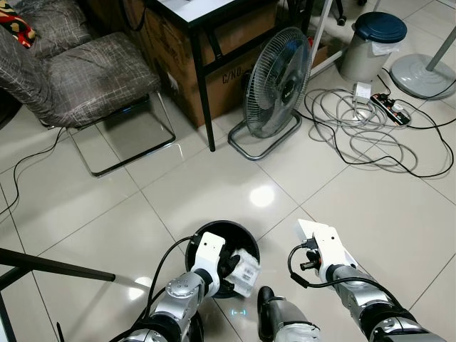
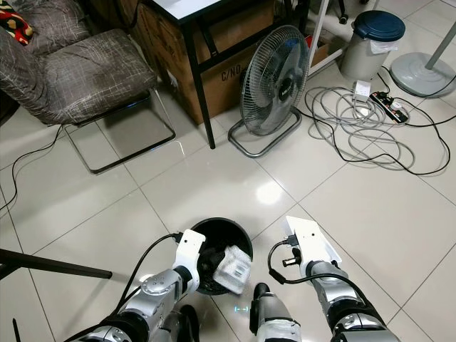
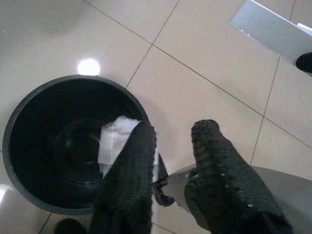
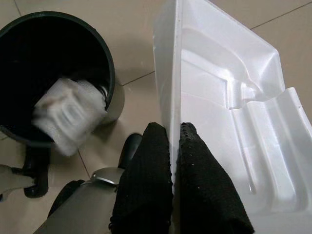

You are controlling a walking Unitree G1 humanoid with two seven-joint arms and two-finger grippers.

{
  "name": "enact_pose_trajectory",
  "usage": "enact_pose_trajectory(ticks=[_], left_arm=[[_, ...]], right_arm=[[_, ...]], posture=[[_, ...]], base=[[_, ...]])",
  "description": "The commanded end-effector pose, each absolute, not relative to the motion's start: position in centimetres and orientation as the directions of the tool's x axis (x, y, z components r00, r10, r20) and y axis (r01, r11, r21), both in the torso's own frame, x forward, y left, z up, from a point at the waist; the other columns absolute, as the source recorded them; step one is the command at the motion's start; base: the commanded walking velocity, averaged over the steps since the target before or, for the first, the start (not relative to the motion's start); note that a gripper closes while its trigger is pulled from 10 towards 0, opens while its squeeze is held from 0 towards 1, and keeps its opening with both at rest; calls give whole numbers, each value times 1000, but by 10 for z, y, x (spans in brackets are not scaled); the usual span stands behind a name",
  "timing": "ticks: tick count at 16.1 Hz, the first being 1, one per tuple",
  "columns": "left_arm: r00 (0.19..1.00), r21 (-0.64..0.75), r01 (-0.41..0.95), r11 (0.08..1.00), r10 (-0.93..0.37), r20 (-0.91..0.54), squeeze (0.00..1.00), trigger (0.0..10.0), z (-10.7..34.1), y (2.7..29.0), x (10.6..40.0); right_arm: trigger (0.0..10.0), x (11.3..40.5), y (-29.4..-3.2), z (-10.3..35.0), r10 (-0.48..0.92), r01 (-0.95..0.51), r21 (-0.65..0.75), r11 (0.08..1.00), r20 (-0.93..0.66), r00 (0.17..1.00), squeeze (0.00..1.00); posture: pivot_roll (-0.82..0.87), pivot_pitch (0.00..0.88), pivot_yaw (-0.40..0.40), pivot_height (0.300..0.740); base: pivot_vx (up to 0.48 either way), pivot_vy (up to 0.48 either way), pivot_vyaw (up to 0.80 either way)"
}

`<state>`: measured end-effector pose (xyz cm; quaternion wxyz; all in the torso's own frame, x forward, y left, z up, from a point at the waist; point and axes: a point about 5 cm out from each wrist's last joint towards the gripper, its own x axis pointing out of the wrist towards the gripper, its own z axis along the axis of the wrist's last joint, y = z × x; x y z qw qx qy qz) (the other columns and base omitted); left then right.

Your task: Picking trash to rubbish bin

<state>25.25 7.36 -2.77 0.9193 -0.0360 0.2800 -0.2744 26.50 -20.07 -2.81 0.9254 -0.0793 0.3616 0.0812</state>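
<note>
bright even light, lamp glare on tiles (image 1: 261, 195), falling trash (image 4: 68, 114) blurred

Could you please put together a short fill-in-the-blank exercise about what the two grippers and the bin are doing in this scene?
1. The left gripper is over the round ____ bin.
2. A crumpled white wrapper is at the bin's ____.
3. The right gripper is shut on a white plastic ____.
4. Behind the bin, by the desk, stands a ____.

Missing words: black; rim; tray; fan
</note>
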Motion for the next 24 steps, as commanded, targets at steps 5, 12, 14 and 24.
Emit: enact_pose_trajectory(ticks=[5, 12, 14, 24], left_arm=[[676, -233, 483, 844, -528, -514, 1000, 10000, -34, 75, 246], [728, -169, 409, 897, -432, -532, 1000, 10000, -37, 115, 247], [738, -133, 403, 906, -407, -538, 1000, 10000, -39, 129, 244], [727, 6, 476, 880, -389, -565, 404, 10000, -43, 193, 213]], right_arm=[[10000, 257, -202, -34, 88, -196, -75, 978, -701, 708, 0], [10000, 260, -196, -33, 102, -203, -65, 977, -697, 709, 0], [10000, 263, -193, -32, 110, -207, -58, 977, -693, 713, 0], [10000, 284, -174, -17, 180, -261, -24, 965, -660, 729, 0]], posture=[[-195, 264, 65, 740], [-181, 263, 66, 740], [-165, 261, 68, 740], [-101, 268, 47, 740]], base=[[0, 0, 0], [0, 0, 0], [0, 0, 0], [0, 0, 0]])
